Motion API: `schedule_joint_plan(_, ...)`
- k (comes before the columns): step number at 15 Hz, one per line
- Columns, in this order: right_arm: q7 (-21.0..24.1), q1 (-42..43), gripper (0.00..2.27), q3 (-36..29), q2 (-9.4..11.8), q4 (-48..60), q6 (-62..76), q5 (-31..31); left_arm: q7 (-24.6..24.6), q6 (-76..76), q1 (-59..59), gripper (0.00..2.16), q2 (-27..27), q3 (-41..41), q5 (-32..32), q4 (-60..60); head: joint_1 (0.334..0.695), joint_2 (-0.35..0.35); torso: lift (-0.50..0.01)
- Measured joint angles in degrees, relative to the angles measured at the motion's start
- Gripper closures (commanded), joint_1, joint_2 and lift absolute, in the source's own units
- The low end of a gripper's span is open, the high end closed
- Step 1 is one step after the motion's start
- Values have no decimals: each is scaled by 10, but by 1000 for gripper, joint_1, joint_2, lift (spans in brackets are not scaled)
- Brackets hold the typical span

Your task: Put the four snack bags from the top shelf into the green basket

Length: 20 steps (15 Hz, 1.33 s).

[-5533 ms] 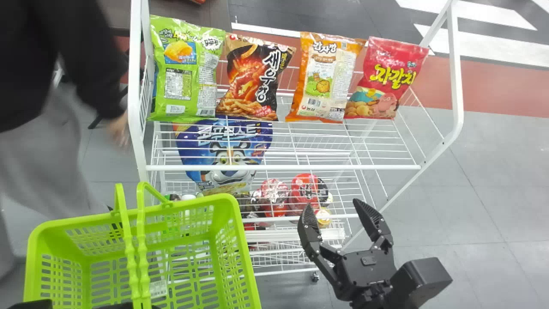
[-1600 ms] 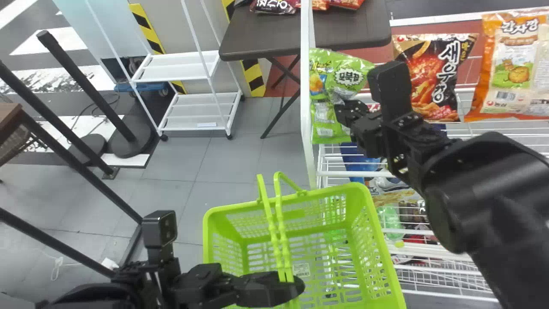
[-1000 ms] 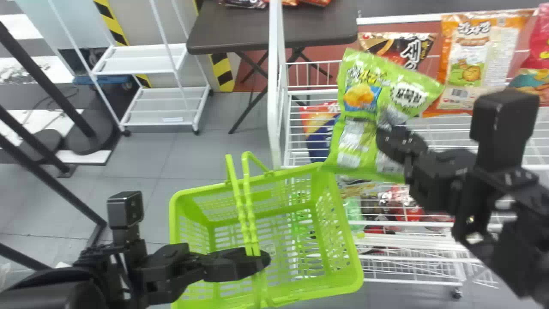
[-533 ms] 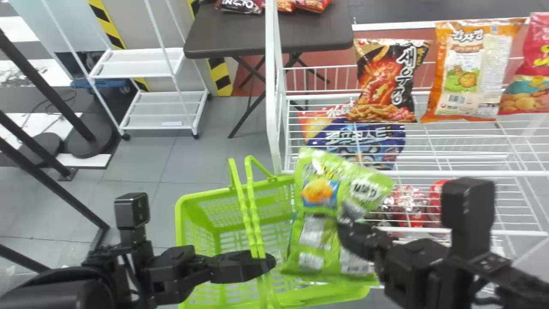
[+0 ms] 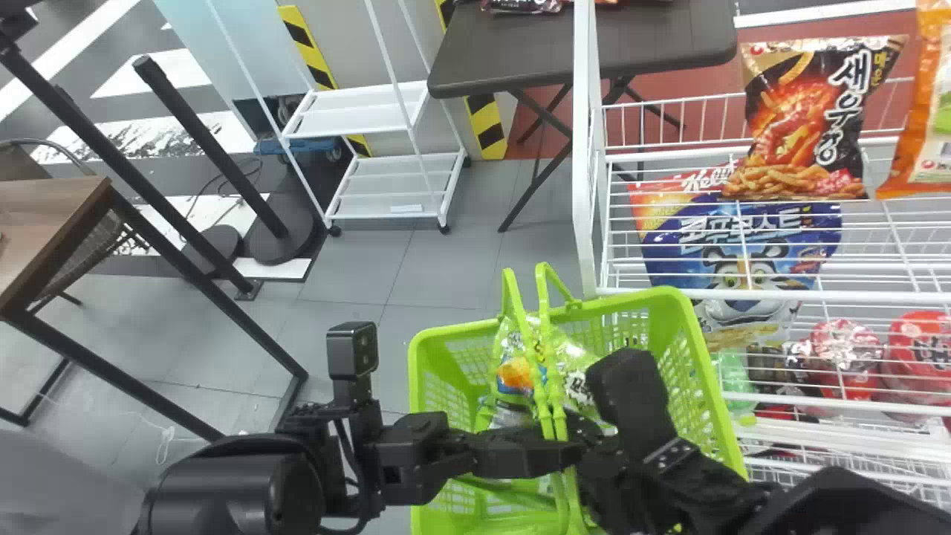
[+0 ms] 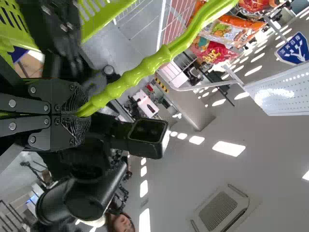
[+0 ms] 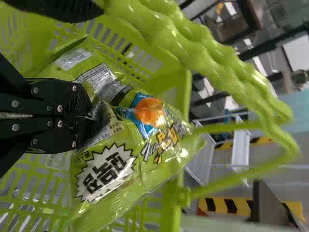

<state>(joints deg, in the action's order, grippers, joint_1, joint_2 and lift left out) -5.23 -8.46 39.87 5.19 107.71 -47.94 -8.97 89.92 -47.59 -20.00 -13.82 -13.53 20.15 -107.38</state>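
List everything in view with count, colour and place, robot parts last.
Green basket: one, green, beside rack
Green bag: one, green, inside basket
Black bag: one, black, top shelf
Orange bag: one, orange, top shelf
Red bag: one, red, top shelf
Cereal bag: one, blue, lower shelf
Red packages: several, red, lower shelf
Rack: one, white, right
Table: one, dark, behind
Shelf unit: one, white, behind
Left claw: one, black, on basket handle
Right claw: one, black, on green bag

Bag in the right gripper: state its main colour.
Green bag, clearest in the right wrist view.
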Motion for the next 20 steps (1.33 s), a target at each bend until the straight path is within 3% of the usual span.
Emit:
schedule_joint_plan(3, -2, -14, 70, -18, 18, 64, -89, -2, 0, 0, 1, 2148, -2, -2, 1, 3, 695, 350, -3)
schedule_joint_plan(6, -19, -74, 73, -109, 44, 179, -103, -7, 0, 0, 5, 2148, -3, 0, 0, 5, 695, 350, -3)
schedule_joint_plan(10, -29, -106, 76, -275, 47, 262, -77, -42, 0, 0, 6, 2148, -4, 1, 0, 6, 695, 185, -3)
schedule_joint_plan(11, -29, -88, 80, -304, 45, 250, -59, -44, 0, 0, 5, 2148, -4, 1, 0, 6, 695, 106, -3)
schedule_joint_plan(13, -28, -34, 83, -333, 42, 189, -13, -43, 0, 0, 3, 2148, -4, 2, 0, 6, 695, 53, -3)
schedule_joint_plan(16, -21, 71, 80, -337, 29, 27, 99, -37, 0, 0, 0, 2148, -4, 3, 0, 6, 695, 7, -3)
schedule_joint_plan(20, -19, 217, 97, -324, 11, -200, 167, -33, 0, 1, -7, 2148, -4, 1, 1, 7, 695, -2, -3)
